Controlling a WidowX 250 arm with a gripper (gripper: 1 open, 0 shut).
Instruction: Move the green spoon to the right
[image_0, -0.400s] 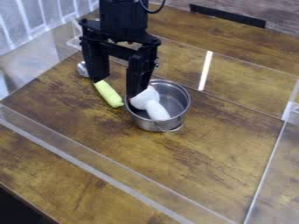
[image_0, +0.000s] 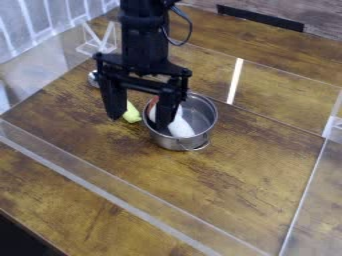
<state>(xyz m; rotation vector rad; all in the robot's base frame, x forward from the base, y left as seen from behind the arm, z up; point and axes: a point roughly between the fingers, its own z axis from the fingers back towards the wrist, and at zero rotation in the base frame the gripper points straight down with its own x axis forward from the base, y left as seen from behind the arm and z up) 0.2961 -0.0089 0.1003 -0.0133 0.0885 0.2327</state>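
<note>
The green spoon (image_0: 131, 116) lies on the wooden table just left of the steel bowl. Only a short yellow-green end of its handle shows, and its metal head shows partly, just left of the gripper. My black gripper (image_0: 143, 114) hangs over it, open, with nothing between its fingers. The left finger (image_0: 114, 101) hides part of the spoon. The right finger (image_0: 171, 106) is at the bowl's near-left rim. I cannot tell whether the fingers touch the table.
A round steel bowl (image_0: 195, 121) holding a white object (image_0: 173, 127) stands right beside the spoon. Clear plastic walls (image_0: 160, 208) fence the wooden table (image_0: 254, 150) at the front, left and right. A pale strip (image_0: 237, 80) lies behind the bowl.
The gripper has come down and forward over the spoon, still open. It now covers most of the handle that showed before. The spoon and bowl have not moved.
</note>
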